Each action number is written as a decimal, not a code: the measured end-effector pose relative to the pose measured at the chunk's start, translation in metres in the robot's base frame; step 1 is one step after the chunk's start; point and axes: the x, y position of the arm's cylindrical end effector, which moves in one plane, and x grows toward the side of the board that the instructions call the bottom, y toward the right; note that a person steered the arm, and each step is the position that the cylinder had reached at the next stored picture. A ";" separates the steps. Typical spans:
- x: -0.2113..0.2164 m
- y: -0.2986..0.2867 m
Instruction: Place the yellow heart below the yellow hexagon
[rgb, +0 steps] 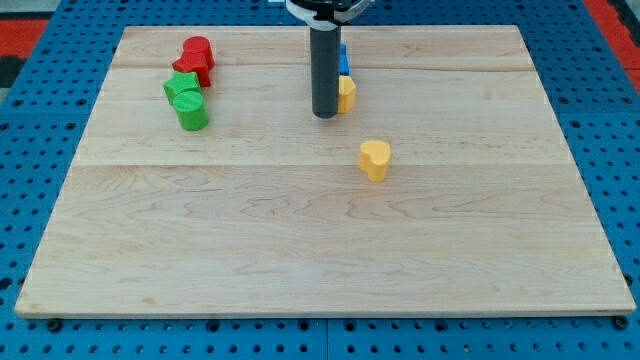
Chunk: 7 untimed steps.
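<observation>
Yellow heart (375, 159) lies mid-tabletop (300, 250), pale wood on blue pegboard (40, 140), below-right of my tip (325, 116), which touches the yellow hexagon (346, 93); no fingers fitted.

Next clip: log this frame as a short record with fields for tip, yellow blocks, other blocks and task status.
tip: my tip rests on the board, touching the left side of the yellow hexagon
yellow heart: alone, lower right of the hexagon
blue block: just above the hexagon, mostly hidden by the rod
red blocks: upper left
green blocks: below the red ones
status: heart not yet directly below the hexagon
</observation>
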 end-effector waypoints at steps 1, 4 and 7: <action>0.000 0.000; 0.067 0.105; 0.131 0.059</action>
